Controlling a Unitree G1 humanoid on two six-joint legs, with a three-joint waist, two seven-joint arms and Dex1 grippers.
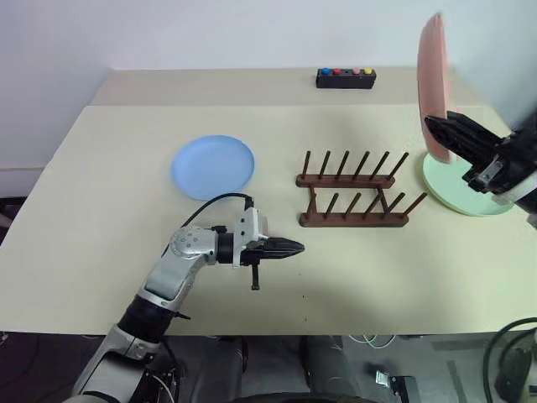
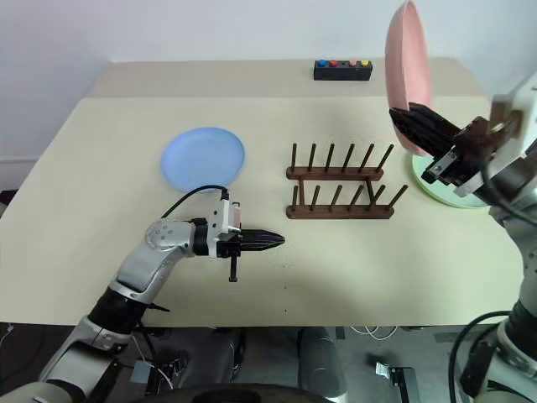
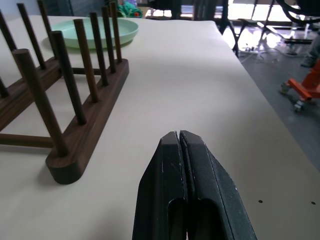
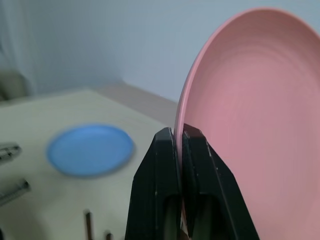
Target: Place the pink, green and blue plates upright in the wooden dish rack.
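Note:
My right gripper (image 1: 435,128) is shut on the rim of the pink plate (image 1: 431,80), holding it upright in the air to the right of the wooden dish rack (image 1: 357,200). The green plate (image 1: 464,191) lies flat on the table under that arm. Left of the rack the blue plate (image 1: 213,166) lies flat. My left gripper (image 1: 299,248) is shut and empty, pointing toward the rack's near left end just above the table. In the right wrist view the pink plate (image 4: 260,105) rises from between the fingers (image 4: 200,165).
A small black box with coloured buttons (image 1: 345,77) sits at the far edge of the table behind the rack. The table's near edge runs well away from the rack, with floor clutter beyond.

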